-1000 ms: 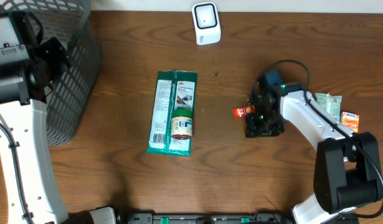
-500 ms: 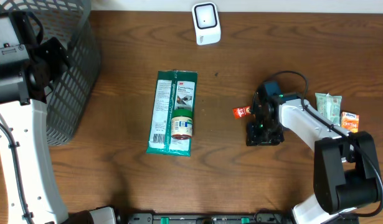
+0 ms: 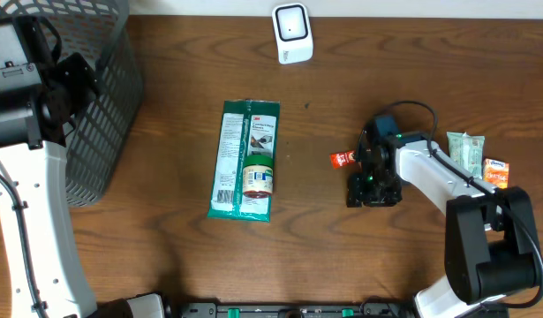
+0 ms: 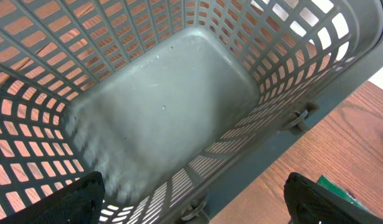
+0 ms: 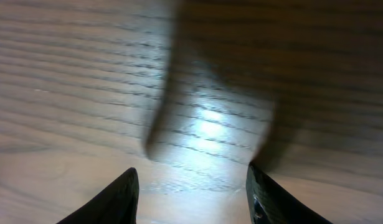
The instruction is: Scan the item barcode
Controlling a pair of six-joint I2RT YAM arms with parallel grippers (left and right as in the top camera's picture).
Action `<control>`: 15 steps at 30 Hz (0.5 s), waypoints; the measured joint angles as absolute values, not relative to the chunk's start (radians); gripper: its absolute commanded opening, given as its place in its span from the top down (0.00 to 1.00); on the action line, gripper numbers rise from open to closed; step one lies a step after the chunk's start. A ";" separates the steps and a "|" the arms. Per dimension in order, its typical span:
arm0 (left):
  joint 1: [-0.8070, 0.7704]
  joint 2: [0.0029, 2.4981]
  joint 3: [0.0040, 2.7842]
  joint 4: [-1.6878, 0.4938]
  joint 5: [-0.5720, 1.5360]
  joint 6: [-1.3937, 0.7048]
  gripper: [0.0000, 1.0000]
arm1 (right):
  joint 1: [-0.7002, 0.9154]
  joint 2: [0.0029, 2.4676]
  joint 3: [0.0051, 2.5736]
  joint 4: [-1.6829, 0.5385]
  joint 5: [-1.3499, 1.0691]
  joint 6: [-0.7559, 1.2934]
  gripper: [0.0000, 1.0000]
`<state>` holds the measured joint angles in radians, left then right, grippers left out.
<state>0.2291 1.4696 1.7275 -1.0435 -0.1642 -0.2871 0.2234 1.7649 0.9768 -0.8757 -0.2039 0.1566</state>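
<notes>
**Red sachet left on the tabletop, both end effectors parted**
The red sachet [image 3: 343, 159] is seen on the tabletop [image 3: 165, 256] below and right of the white scanner [image 3: 292, 33]. Just beyond it, the right end effector [image 5: 192, 186] is held apart over bare wood. Far left of the scanner, the left end effector [image 4: 194, 193] is spread wide over the grey basket [image 4: 291, 68].

Under my black right gripper [image 5: 192, 190], brown wood-grain table [image 3: 165, 256]. Green, white-printed pack [image 3: 245, 159]; right of it a red sachet [image 3: 343, 159]; left, grey lattice basket [image 3: 103, 106]; beyond, white scanner [image 3: 292, 34].
</notes>
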 measured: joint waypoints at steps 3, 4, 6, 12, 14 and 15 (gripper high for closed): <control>0.229 1.470 1.728 -1.043 -0.164 -0.287 0.08 | 0.224 1.765 0.975 -0.866 -0.268 0.157 0.51; 0.229 1.470 1.728 -1.044 -0.164 -0.287 0.08 | 0.225 1.765 0.974 -0.862 -0.290 0.157 0.51; 0.229 1.470 1.728 -1.044 -0.164 -0.287 0.07 | 0.231 1.765 0.971 -0.851 -0.350 0.157 0.52; 0.229 1.470 1.728 -1.044 -0.164 -0.287 0.08 | 0.295 1.765 0.969 -0.783 -0.495 0.158 0.53; 0.229 1.470 1.728 -1.043 -0.164 -0.287 0.08 | 0.331 1.765 0.969 -0.761 -0.526 0.159 0.55; 0.229 1.470 1.728 -1.043 -0.164 -0.287 0.08 | 0.343 1.765 0.969 -0.755 -0.533 0.159 0.57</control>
